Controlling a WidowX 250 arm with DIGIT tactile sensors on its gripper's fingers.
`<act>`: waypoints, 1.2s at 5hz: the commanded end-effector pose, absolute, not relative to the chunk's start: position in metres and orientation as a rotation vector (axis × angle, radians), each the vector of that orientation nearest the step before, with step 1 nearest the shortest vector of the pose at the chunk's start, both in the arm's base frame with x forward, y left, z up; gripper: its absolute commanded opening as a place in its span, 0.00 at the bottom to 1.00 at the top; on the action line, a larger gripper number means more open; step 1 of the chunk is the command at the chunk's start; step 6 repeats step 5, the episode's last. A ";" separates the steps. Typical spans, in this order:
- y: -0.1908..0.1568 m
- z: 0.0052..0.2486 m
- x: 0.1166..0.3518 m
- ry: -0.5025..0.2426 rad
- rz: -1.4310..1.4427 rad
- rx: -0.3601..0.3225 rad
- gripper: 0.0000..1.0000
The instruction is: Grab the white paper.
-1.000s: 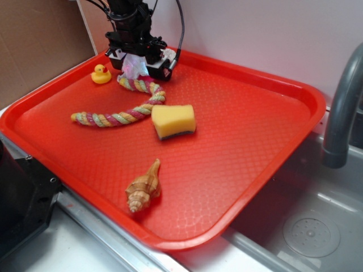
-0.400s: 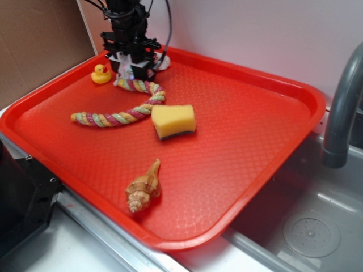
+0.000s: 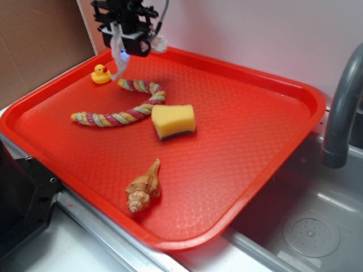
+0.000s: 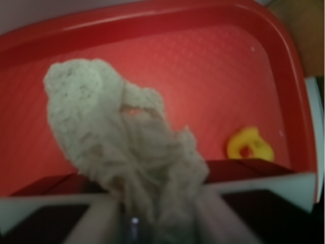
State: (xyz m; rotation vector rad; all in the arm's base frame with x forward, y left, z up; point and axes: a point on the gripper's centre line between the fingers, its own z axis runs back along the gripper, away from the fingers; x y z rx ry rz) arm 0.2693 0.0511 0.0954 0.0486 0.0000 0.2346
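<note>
1. a red tray [image 3: 249, 119] is sitting beside a grey sink [image 3: 309, 226], with a pale wall behind it.
2. nearest to us on the tray, a brown seashell [image 3: 144, 188] is lying on its side.
3. farther in, a yellow sponge [image 3: 173, 120] is sitting just beside a stripy rope [image 3: 116, 117].
4. farther still, a yellow toy duck [image 3: 101, 74] is standing near the back edge.
5. at the very back, the gripper [image 3: 122, 42] is hanging above the tray and pinching the white paper [image 4: 122, 147], which is dangling down from it.
6. only a thin bit looks pinched, so i think the soft paper could slip out or tear.
7. its hanging end is close to the rope and might snag on it.
</note>
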 end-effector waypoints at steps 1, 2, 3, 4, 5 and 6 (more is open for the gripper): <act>0.004 0.173 0.235 -0.062 0.165 -0.015 0.00; -0.009 0.186 0.207 -0.079 0.148 -0.036 0.00; -0.018 0.188 0.186 -0.093 0.140 -0.006 0.00; -0.027 0.179 0.181 -0.047 0.154 -0.023 0.00; -0.020 0.183 0.176 -0.090 0.158 -0.056 0.00; -0.020 0.183 0.176 -0.090 0.158 -0.056 0.00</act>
